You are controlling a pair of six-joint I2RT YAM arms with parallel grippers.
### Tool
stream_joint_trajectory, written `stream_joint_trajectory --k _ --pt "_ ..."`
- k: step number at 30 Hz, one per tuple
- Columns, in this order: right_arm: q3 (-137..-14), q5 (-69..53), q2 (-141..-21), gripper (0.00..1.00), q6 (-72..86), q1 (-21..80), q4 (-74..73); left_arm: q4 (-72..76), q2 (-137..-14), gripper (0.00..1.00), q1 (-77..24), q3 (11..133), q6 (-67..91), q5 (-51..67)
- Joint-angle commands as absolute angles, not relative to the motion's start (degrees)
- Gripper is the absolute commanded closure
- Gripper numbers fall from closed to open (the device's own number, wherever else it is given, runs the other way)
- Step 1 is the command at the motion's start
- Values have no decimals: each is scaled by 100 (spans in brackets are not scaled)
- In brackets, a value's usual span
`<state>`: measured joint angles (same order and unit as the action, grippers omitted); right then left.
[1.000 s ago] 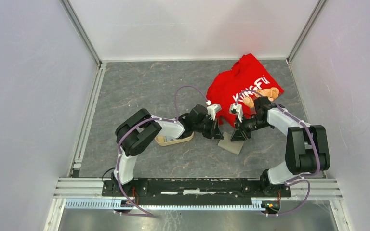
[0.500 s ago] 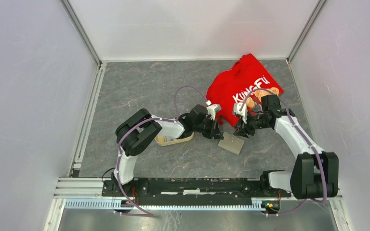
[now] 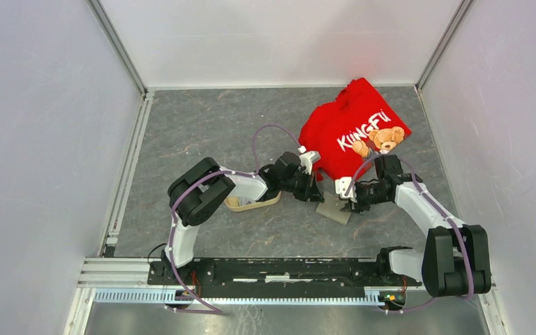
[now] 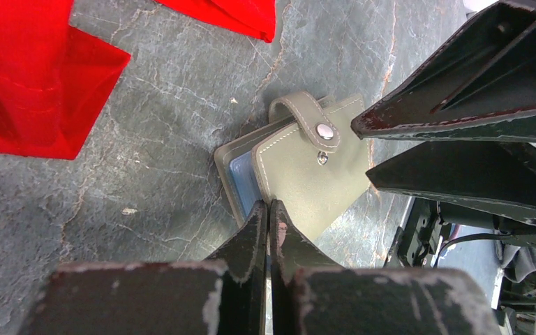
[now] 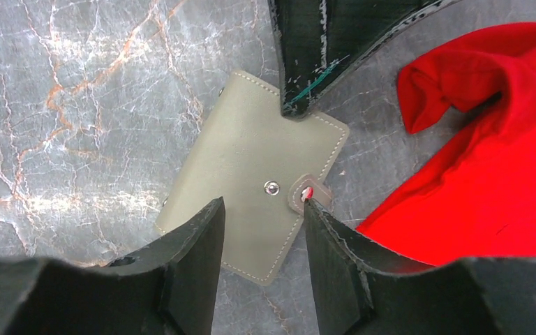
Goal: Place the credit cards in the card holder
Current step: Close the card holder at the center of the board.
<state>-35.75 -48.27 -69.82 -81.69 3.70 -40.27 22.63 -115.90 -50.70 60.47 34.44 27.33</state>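
Observation:
The card holder [image 3: 335, 208] lies folded on the table, olive-grey with a snap strap; it also shows in the left wrist view [image 4: 307, 178] and the right wrist view [image 5: 251, 174]. A blue layer [image 4: 241, 183] peeks out at its open edge. My left gripper [image 3: 315, 192] [image 4: 269, 207] is shut, its tips touching the holder's edge beside that blue layer. My right gripper [image 3: 350, 200] [image 5: 262, 209] is open just above the holder's strap end. No loose credit cards show.
A red shirt [image 3: 352, 129] with a bear print lies behind and right of the holder, close to the right gripper [image 5: 488, 153]. A beige oval tray [image 3: 251, 204] sits under the left forearm. Walls close in the table on three sides.
The right gripper lifted toward the shirt edge, then came back down over the holder's right end. Its arm swung out to the right. The left arm and the holder stayed put.

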Motion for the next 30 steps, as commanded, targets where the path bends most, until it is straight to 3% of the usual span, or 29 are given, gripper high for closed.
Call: stream_joint_trajectory --k 1,13,30 --pt "-3570 -4696 -7096 51 -8384 474 -3610 2338 -11725 98 -5080 6039 3586 2832" --pt "-3595 -4421 -7224 61 -7915 641 -3081 2397 -11751 98 -5080 6020 3612 2848" --pt "-3769 -4266 -7346 96 -7954 698 -3345 2425 -11751 98 -5080 5996 3612 2865"
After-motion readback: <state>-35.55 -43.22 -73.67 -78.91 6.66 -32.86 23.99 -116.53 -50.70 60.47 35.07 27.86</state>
